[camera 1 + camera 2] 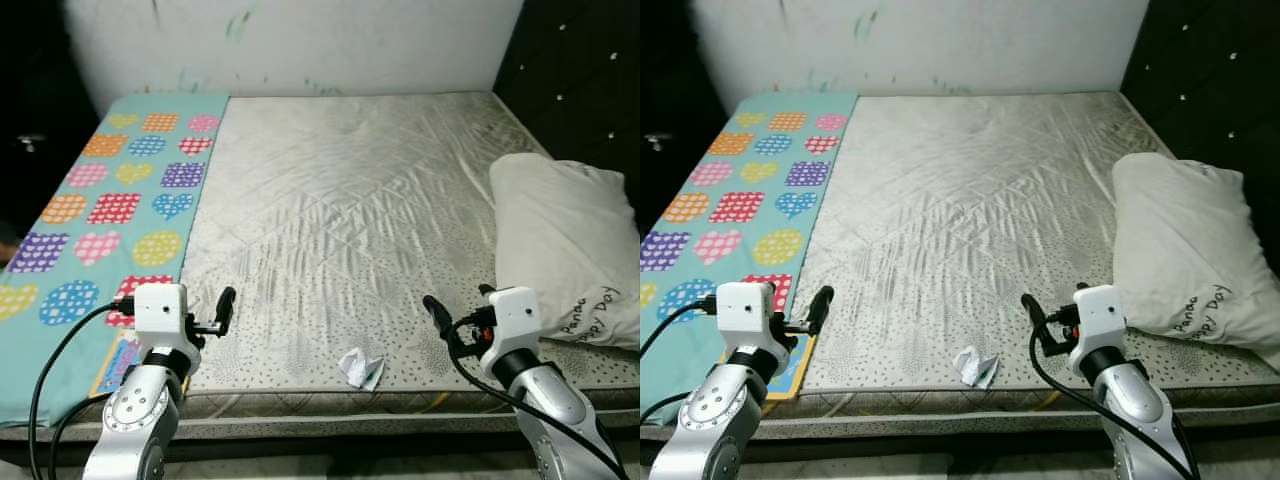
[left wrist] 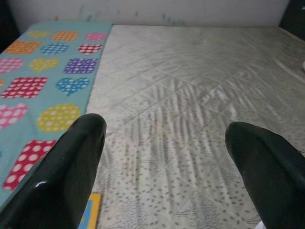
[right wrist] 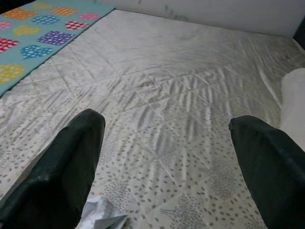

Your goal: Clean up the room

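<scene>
A crumpled paper lies on the bed near its front edge, between the left gripper and right gripper, both with jaws spread apart and empty. A pillow rests at the right.

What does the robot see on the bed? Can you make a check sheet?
Surface: bare quilted mattress.
Job's things: crumpled white paper near the mattress's front edge, between the arms.
Clutter: white pillow on the right side; teal blanket with colourful dotted hearts along the left side.
Pincers: left pincer open, empty; right pincer open, empty, crumpled paper just below it.
Cables: black cables loop from each wrist.
Surroundings: white wall behind, dark tufted headboard at right.
</scene>
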`<state>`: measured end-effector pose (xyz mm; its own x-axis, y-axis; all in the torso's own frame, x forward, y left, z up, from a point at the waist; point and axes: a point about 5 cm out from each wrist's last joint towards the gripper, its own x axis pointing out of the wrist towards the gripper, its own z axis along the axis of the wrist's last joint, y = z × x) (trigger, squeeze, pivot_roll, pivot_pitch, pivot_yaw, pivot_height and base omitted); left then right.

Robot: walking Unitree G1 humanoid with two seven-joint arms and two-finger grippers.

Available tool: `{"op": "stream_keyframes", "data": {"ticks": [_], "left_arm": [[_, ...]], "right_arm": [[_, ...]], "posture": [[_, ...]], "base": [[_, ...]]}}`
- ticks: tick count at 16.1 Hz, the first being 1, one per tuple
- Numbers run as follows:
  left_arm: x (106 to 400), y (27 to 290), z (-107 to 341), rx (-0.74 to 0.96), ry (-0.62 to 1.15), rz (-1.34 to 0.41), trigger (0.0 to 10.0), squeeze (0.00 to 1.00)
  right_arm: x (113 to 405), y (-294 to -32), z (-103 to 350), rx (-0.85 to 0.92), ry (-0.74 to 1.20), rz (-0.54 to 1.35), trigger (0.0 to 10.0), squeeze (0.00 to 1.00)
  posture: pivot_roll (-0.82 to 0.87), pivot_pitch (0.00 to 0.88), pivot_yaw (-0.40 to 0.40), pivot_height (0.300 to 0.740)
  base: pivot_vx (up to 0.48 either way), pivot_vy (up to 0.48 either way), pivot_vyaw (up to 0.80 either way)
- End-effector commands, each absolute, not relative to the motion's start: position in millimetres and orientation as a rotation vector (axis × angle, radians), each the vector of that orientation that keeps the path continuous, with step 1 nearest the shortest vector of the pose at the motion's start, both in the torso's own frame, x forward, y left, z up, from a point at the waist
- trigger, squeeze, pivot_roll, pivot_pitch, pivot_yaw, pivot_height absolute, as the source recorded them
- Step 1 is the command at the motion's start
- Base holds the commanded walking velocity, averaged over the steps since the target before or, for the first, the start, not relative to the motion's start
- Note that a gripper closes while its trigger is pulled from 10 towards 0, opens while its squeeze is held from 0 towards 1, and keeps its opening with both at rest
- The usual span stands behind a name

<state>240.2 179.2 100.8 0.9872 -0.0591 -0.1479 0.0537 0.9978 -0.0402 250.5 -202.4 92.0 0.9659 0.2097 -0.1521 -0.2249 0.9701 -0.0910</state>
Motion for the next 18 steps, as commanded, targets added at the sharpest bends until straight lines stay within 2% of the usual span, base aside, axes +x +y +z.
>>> {"op": "stream_keyframes", "data": {"ticks": [1, 11, 18], "left_arm": [[239.3, 182.1, 101.7, -0.029, 0.153, -0.053, 10.0, 0.00], [233.7, 182.1, 99.5, -0.029, 0.167, -0.046, 10.0, 0.00], [233.1, 181.9, 99.5, -0.034, 0.174, -0.043, 10.0, 0.00]], "right_arm": [[255.0, -199.1, 97.5, -0.106, 0.111, 0.223, 10.0, 0.00], [250.8, -194.1, 99.2, -0.091, 0.090, 0.267, 10.0, 0.00], [248.3, -191.9, 97.7, -0.093, 0.097, 0.288, 10.0, 0.00]], "posture": [[-0.22, 0.032, 0.038, 0.740], [-0.21, 0.041, 0.036, 0.740], [-0.21, 0.060, 0.037, 0.675]], "base": [[0.000, 0.000, 0.00], [0.000, 0.000, 0.00], [0.000, 0.000, 0.00]]}}
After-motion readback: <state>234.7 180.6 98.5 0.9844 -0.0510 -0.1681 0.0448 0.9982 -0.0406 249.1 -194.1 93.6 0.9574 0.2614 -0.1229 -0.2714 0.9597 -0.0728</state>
